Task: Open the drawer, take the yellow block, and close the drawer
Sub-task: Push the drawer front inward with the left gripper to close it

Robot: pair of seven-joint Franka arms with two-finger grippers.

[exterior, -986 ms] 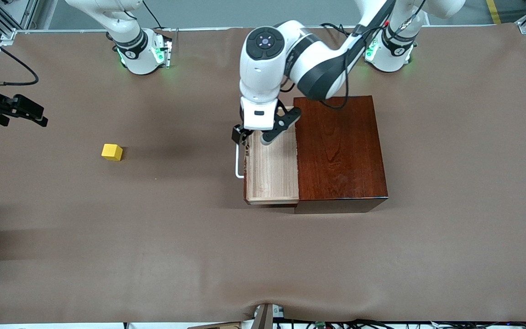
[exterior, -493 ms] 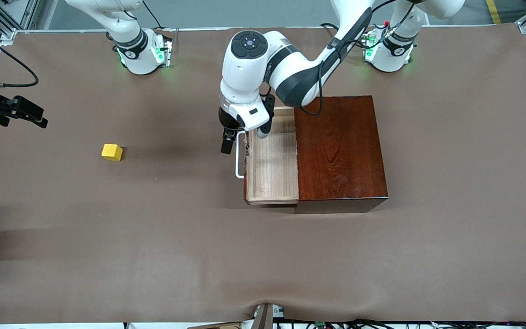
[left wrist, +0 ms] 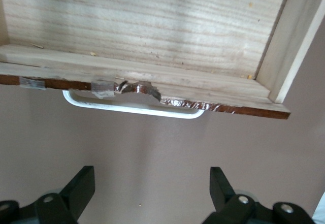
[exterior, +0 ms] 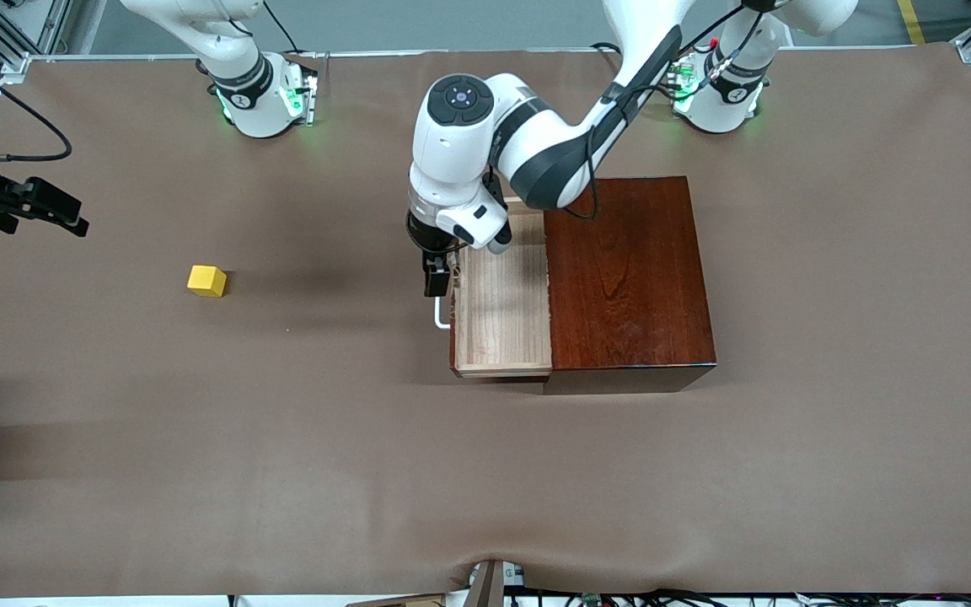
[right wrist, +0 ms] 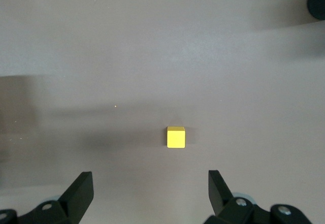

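Toward the left arm's end of the bench, the glossy reddish-brown wooden box (exterior: 629,274) sits with its drawer (exterior: 502,312) pulled out toward the right arm's end, the pale, straight-grained wood tray bare inside. The drawer's long axis runs from the base edge of the bench toward the front camera's edge, and its dark front with the white U-shaped handle (exterior: 440,316) faces the right arm's end. From above, the left gripper (exterior: 437,278) hangs just over the upper stretch of that handle, hiding part of it. The left wrist view gives what the overhead one cannot: the handle (left wrist: 133,107) is a thin white rod bowed off the front, the dark veneer along the front's top edge is chipped and patched with clear tape, and the two black fingers (left wrist: 81,186) stand spread wide with only brown cloth between them, clear of the handle. Well apart from the box, on the brown covering (exterior: 485,472) toward the right arm's end, lies the yellow block (exterior: 206,280), a small plain cube with crisp edges, sitting flat and slightly skewed to the bench edges. The right gripper (exterior: 51,211) hangs over the bench's edge at that end, waiting; its wrist view looks down on the block (right wrist: 176,137) alone on the cloth, its fingers (right wrist: 218,188) spread wide and gripping nothing.
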